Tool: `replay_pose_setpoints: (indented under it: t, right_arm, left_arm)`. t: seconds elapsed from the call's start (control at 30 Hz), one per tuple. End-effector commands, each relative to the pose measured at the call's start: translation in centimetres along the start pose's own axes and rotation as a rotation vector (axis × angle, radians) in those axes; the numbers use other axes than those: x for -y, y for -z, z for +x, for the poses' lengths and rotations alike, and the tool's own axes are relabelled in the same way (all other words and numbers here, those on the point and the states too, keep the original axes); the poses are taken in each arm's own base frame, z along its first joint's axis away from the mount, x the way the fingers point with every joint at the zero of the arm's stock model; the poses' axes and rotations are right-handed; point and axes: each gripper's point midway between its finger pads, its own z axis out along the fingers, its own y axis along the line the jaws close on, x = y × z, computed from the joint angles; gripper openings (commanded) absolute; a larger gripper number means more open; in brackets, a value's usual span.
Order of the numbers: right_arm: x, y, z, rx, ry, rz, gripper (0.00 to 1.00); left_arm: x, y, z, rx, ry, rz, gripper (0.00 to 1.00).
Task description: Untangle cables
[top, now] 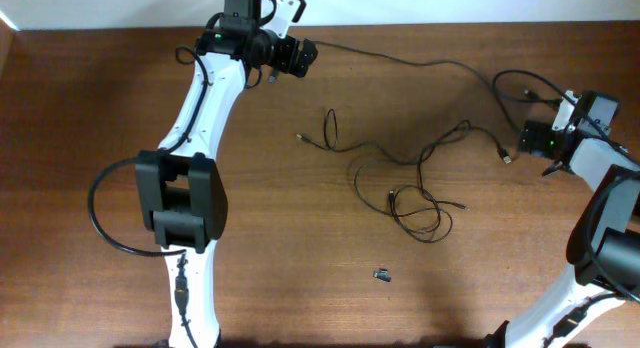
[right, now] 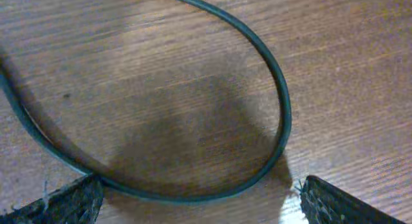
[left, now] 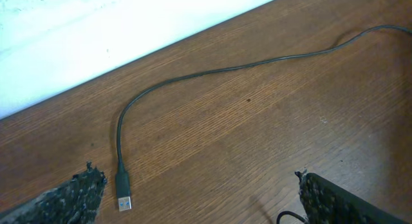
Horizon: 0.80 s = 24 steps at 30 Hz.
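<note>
Though one long cord lies stretched out far beyond the small dark piece (top: 382,276), the cables (top: 412,163) loop over each other just beyond it, so most untangling is left. Thin, black, limp, small plugs. Left gripper (left: 199,185) and right gripper (right: 199,192) gape wide, holding nothing.

Overhead: table (top: 280,248) evenly lit, warm tone, only faint shadows seen. Left wrist: white surface (left: 96,31) washed out by glare. Right wrist: cable (right: 286,121) softly blurred, broad dark shadow cast inside loop.
</note>
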Motion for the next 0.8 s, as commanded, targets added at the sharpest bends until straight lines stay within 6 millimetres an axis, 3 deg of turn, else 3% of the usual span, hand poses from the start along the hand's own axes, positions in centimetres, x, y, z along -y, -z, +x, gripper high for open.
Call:
replay_pose_setpoints:
  t: [0.0, 0.37, 0.57, 0.77]
  right_arm:
    - [0.3, -3.8, 6.1, -0.148, 0.032, 0.062, 0.99]
    - [1.4, -4.0, 2.7, -0.013, 0.032, 0.121, 0.99]
    - [1.7, -6.9, 3.2, 0.032, 0.039, 0.149, 0.99]
    - [2.0, -8.2, 0.7, 0.181, 0.031, 0.172, 0.99]
  left_arm:
    - [-0.1, 0.2, -0.2, 0.01, 0.014, 0.009, 0.99]
    - [0.1, 0.2, -0.3, 0.01, 0.013, 0.011, 0.99]
    - [0.1, 0.2, -0.3, 0.01, 0.013, 0.011, 0.99]
    - [0.1, 0.2, -0.3, 0.01, 0.013, 0.011, 0.99]
